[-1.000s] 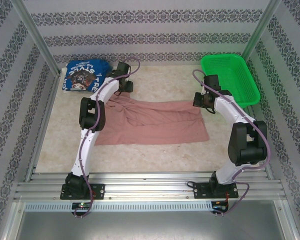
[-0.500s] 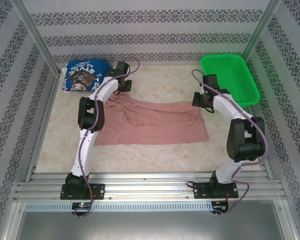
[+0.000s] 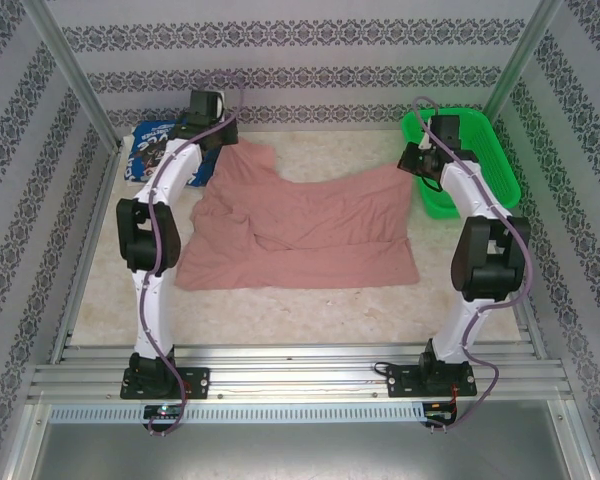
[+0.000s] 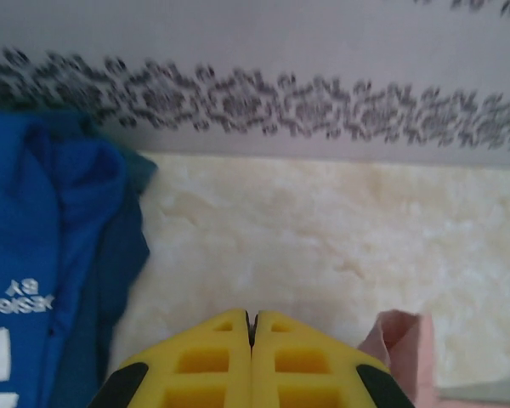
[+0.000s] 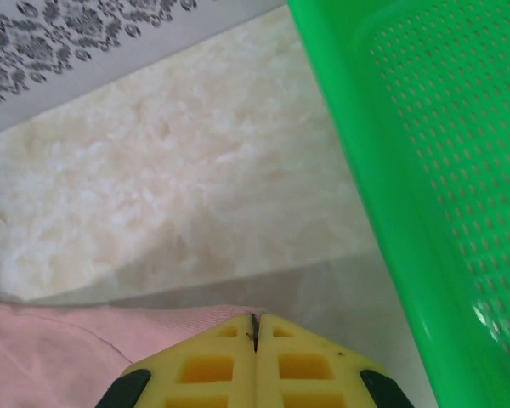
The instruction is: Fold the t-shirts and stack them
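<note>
Evidently the left pincer (image 4: 252,318) and right pincer (image 5: 255,321) each clamp tight on the wrinkled, soft pink tee (image 3: 310,235).

The overhead view is bright and even under soft, diffuse light, seemingly from above. Shadows are faint, with gentle shading in the folds of the pink t-shirt (image 3: 310,235). The green basket (image 3: 485,165) at upper right looks oversaturated. The posts (image 3: 65,70) lean outward toward the upper corners, a wide-angle bend. The left wrist view is mostly soft: the wall (image 4: 323,51) pattern smears along the top, but the left gripper (image 4: 252,340) at the bottom edge is sharp. In the right wrist view a pale grey shadow band crosses the table (image 5: 195,170) low in frame.
</note>
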`<action>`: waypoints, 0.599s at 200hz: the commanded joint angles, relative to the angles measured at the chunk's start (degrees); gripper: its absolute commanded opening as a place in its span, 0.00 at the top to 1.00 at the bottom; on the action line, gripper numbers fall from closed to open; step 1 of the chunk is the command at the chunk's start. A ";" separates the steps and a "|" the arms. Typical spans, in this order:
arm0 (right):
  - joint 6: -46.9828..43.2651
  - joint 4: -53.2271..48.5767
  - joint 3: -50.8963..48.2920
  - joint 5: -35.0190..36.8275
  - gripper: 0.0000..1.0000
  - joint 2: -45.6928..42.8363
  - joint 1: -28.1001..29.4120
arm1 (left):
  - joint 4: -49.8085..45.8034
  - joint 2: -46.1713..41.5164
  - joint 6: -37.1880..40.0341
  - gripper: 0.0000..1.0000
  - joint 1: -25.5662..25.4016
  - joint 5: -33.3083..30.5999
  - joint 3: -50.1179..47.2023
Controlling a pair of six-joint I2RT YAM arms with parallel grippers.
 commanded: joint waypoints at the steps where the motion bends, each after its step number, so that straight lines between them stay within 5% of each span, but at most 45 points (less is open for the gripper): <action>1: 2.61 0.55 5.20 -4.09 1.00 4.60 -0.95 | 5.28 -0.25 -2.03 1.00 1.16 1.94 -1.81; 76: 2.12 -0.30 11.89 -4.98 1.00 10.68 -2.37 | 8.54 -0.70 -2.67 1.00 4.13 6.02 -2.40; 120: 0.01 -0.20 11.56 -6.93 1.00 10.08 -2.46 | 21.38 -8.09 -3.14 1.00 5.16 10.25 -16.36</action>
